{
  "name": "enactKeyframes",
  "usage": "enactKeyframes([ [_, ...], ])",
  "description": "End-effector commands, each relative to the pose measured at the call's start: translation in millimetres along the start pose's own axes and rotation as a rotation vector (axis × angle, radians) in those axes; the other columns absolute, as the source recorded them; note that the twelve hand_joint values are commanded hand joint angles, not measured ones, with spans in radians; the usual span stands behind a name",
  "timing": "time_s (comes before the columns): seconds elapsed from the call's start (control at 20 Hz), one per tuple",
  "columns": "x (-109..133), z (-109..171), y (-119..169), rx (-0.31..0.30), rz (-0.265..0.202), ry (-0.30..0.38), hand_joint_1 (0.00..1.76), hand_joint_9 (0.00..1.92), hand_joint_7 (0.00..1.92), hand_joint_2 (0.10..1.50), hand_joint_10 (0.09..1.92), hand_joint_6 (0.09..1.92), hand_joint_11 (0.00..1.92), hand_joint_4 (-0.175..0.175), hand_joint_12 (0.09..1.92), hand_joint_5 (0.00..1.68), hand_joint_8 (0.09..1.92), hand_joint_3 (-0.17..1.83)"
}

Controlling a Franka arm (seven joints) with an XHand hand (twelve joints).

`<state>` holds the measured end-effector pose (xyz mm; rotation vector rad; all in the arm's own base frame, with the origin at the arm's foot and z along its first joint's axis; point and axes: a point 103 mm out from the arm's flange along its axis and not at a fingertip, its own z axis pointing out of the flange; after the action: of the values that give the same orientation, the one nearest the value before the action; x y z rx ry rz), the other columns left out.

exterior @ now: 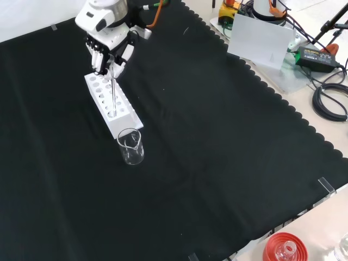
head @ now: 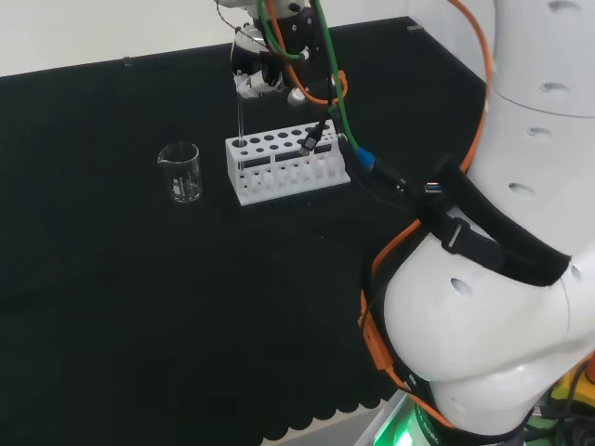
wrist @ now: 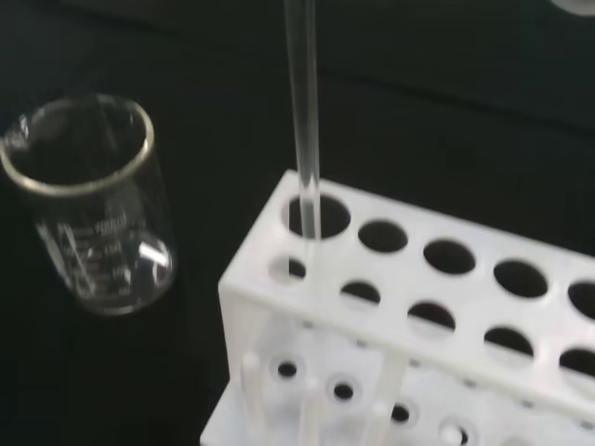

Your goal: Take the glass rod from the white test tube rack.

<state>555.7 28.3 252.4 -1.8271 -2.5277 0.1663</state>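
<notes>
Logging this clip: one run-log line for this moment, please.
stage: grasp | hand curled on glass rod top | rod lower end in end hole of white test tube rack | beaker beside rack, empty

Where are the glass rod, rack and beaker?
glass rod point(wrist: 302, 139), wrist view, mid shaft above the rack.
white test tube rack point(head: 279, 177), head view, front wall.
beaker point(exterior: 131, 148), front view, side wall.

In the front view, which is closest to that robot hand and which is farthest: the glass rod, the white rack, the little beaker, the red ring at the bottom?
1. Glass rod: its top is at the hand.
2. White test tube rack: directly under the hand.
3. Beaker: just past the rack's lower end.
4. Red ribbed ring: far off at the bottom right edge.
</notes>
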Motion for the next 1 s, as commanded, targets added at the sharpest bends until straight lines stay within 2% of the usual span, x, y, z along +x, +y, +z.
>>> enactKeyframes([
  [0.05,5.0,-31.4,-5.6,-0.122,0.049,-0.031,1.30,1.70,1.19,1.11,0.56,0.74,1.64,-0.175,0.64,1.15,0.76,-0.17],
  [0.65,7.3,-54.3,-16.8,-0.101,0.094,-0.030,1.31,1.74,1.24,1.09,0.50,0.66,1.66,-0.175,0.61,1.19,0.69,-0.17],
  [1.0,15.5,-72.8,-27.4,-0.133,0.099,-0.026,1.31,1.75,1.26,1.08,0.48,0.63,1.66,-0.175,0.61,1.21,0.65,-0.17],
])
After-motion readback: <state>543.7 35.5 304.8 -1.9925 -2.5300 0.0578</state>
